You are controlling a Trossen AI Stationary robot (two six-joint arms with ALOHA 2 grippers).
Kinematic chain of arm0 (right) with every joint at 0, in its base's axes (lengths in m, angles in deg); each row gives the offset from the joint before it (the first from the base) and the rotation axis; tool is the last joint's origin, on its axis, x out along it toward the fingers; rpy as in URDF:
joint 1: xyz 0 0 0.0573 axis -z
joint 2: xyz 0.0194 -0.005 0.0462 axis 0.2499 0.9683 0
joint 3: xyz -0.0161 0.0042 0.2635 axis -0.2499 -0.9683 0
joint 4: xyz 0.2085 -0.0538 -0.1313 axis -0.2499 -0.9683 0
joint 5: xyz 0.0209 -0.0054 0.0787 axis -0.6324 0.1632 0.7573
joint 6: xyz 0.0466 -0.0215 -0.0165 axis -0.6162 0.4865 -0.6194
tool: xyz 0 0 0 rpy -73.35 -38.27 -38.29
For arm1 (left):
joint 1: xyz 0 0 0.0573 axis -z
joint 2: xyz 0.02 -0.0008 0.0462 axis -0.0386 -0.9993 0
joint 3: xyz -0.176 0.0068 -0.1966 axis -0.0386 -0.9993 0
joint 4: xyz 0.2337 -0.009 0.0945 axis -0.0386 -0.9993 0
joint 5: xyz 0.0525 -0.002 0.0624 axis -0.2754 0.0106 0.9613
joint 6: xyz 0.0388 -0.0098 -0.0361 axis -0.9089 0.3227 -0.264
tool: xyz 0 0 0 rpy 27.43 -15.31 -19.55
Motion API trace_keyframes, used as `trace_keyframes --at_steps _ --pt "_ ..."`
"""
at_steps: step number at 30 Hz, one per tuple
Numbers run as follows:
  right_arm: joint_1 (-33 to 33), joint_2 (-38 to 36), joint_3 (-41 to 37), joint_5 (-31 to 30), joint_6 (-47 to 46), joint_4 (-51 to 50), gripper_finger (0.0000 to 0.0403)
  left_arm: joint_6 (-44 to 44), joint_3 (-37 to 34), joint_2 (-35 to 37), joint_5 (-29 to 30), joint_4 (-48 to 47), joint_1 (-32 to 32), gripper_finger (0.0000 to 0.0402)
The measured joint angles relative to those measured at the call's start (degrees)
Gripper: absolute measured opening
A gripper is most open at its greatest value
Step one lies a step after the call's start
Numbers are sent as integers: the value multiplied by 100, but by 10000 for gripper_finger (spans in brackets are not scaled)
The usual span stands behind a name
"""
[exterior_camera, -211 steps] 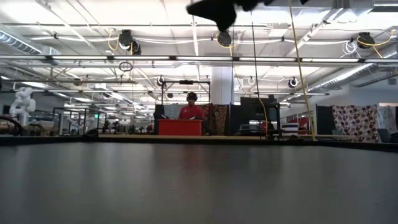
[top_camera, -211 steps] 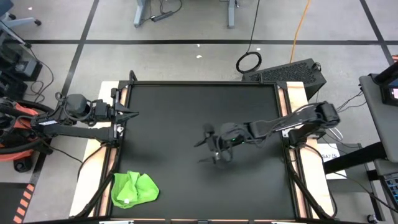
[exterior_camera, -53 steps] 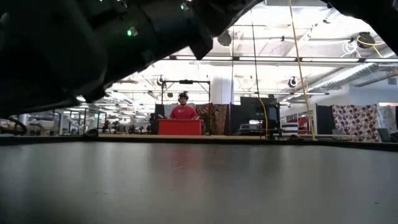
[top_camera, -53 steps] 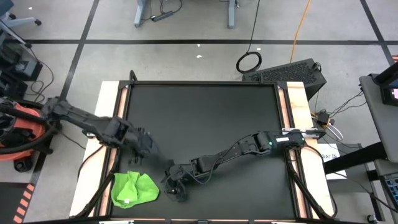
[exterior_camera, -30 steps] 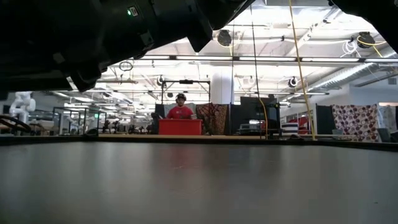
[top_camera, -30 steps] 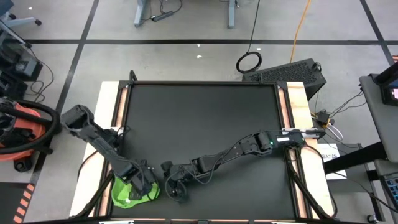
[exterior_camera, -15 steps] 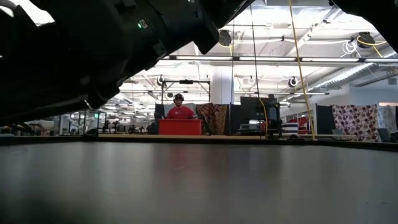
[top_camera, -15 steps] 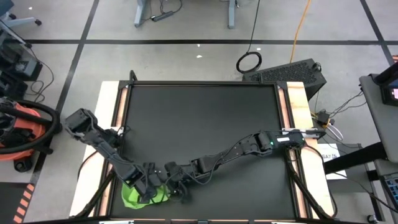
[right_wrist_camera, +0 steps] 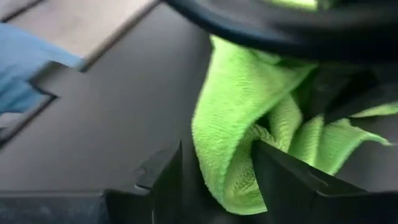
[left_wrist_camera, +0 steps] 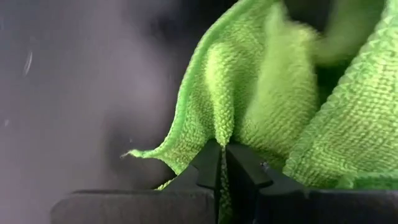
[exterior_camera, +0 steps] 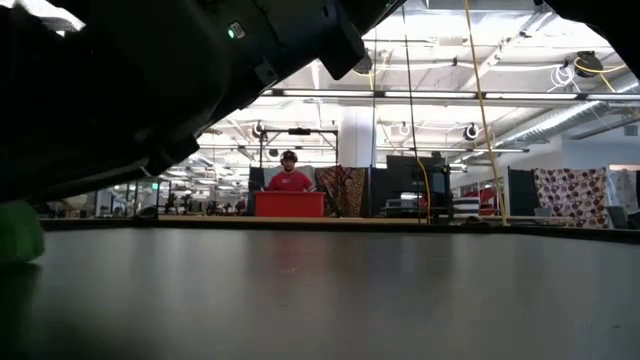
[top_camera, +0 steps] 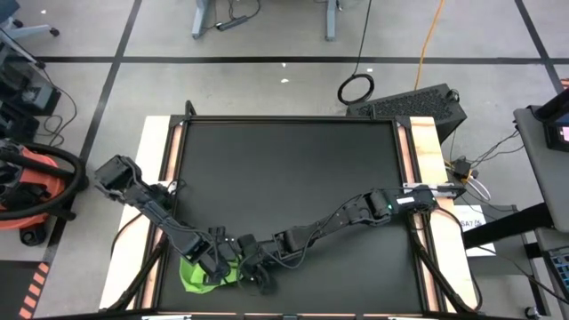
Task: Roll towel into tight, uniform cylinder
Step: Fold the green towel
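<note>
1. High view: the small lime-green soft cloth towel (top_camera: 200, 272) lies bunched at the near-left corner of the black mat-covered counter (top_camera: 293, 169), close to the near edge and well away from the mat's middle.
2. The left end effector (top_camera: 216, 260) sits on the towel's upper middle part. In the left wrist view the left end effector (left_wrist_camera: 222, 165) is clenched on a thin fold of the towel (left_wrist_camera: 261, 118), with the cloth edge pinched between its dark fingers (left_wrist_camera: 208, 167).
3. Just to the right, the right end effector (top_camera: 252, 267) reaches in from across the counter. In the right wrist view the right end effector (right_wrist_camera: 217, 171) stands released, and a hanging lobe of the towel (right_wrist_camera: 242, 143) lies between its spread fingers (right_wrist_camera: 171, 171) without being gripped.
4. The step in hand appears to be gathering the crumpled cloth so it can be spread flat. A roll started from this heap would likely come out uneven.
5. To do it well, the left pinch should hold one edge while the right end effector closes on a separate edge, not the same fold, and the two should draw apart toward open mat.
6. Lifting only slightly should keep the cloth from slipping out of the thin pinch.
</note>
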Motion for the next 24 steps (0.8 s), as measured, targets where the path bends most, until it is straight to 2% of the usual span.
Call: trace_keyframes --at_steps 3,6,8,10,12,13,20,24 --pt "4 0 0 -188 47 24 186 -126 162 -19 0 -103 0 22" --pt "-1 0 0 -191 87 57 162 -144 356 -20 38 -376 2 22" --pt "0 1 2 -190 62 55 128 -168 483 -20 42 -634 2 23" --pt "5 11 11 -189 57 58 77 -166 639 -20 51 -996 2 30" --pt "7 11 11 -187 162 -4 24 -151 794 -13 166 -1445 7 46" --pt "7 19 11 -183 218 -41 14 -136 873 6 248 -1688 7 58" --pt "15 -190 -4 -220 402 -592 2 178 1435 436 917 -3223 22 159" --pt "15 -695 -2 -208 691 -885 1 439 1624 1003 1498 -3603 60 192"
